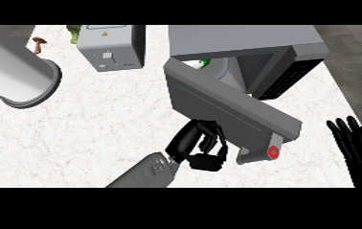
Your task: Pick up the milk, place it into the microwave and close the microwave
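Pressing against the outer face of the microwave door (226, 109), the left hand (200, 146) sits with its fingers (212, 136) curled and nothing visibly held in them; whether they actually touch the panel or hover just beside it is hard to tell. The door hangs partly open, its long edge running diagonally from upper left to lower right, with the handle (260, 153) and its red mark at the lower end, just right of that hand. Beyond the door, up and to the right of the fingers, lies the microwave (247, 46) cavity, and inside it a white shape with a green spot shows, probably the milk (212, 66), already in place. So closing likely means pushing away and rightward, and the left hand is plainly the nearer one. The right hand (346, 134) rests at the right edge, fingers straight and up. Elsewhere on the surface (106, 113) stand a toaster (109, 46) and a grey pot (25, 79).
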Tool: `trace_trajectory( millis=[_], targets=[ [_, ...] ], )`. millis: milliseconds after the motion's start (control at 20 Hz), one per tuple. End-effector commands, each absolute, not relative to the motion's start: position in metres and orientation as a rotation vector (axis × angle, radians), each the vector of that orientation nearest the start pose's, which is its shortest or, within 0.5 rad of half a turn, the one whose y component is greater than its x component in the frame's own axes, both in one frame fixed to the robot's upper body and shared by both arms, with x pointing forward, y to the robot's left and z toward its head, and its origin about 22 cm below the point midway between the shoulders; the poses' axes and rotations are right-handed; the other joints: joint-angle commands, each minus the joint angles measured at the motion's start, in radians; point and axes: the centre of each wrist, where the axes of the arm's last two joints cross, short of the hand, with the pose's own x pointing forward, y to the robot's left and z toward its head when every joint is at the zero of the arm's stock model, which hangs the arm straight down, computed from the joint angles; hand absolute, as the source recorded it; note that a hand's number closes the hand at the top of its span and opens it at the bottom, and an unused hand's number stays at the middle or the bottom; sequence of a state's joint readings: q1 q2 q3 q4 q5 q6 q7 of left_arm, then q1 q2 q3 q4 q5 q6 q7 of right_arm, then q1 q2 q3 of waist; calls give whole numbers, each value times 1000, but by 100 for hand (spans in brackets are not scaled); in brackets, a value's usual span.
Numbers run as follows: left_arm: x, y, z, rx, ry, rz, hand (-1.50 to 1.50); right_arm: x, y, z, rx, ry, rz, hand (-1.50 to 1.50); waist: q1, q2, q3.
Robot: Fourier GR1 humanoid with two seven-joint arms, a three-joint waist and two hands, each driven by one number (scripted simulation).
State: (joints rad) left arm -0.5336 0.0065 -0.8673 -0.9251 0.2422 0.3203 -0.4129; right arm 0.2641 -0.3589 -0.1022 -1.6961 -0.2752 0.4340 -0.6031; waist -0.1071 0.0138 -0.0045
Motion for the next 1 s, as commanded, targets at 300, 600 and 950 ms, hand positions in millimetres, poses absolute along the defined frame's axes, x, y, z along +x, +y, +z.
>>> trace_trajectory(
  millis=[300,600,950],
  targets=[
    [269,10,-21,-374,-1795,-527,150,182,-334,58,373,-2045,345,-150,-62,12,-3],
    [289,11,-6,-251,-1846,-327,150,191,-341,82,353,-2075,420,-150,-87,22,-3],
    [310,2,17,-162,-1847,-253,-150,203,-354,102,317,-2111,425,-150,-122,36,0]
  ],
)
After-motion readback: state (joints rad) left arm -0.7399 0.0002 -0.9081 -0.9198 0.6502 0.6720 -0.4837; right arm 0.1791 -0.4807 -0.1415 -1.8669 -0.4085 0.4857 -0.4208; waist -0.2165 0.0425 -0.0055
